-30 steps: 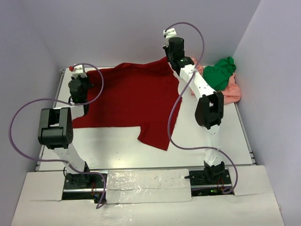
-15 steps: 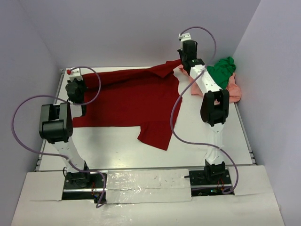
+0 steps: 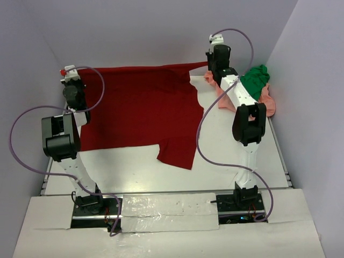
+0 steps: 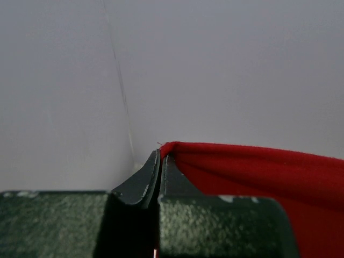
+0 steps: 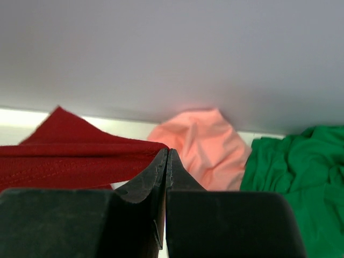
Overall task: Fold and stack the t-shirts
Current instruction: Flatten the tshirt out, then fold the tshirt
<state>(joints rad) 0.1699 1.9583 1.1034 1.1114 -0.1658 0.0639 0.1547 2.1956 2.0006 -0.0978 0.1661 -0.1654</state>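
Red shirt [image 3: 140, 107], green shirt [image 3: 253, 80], pink shirt [image 5: 201, 145]: soft matt cloth; the red shows a fine knit. Right gripper [image 5: 166, 152]: dark, grainy matt plastic. Table [image 3: 134, 166]: smooth, white.

The right gripper [image 5: 167, 153] pinches an edge of the red shirt [image 5: 70, 156], which stretches off left. Beyond its tips lies the crumpled pink shirt [image 5: 201, 145], the green shirt [image 5: 293, 172] against its right side.
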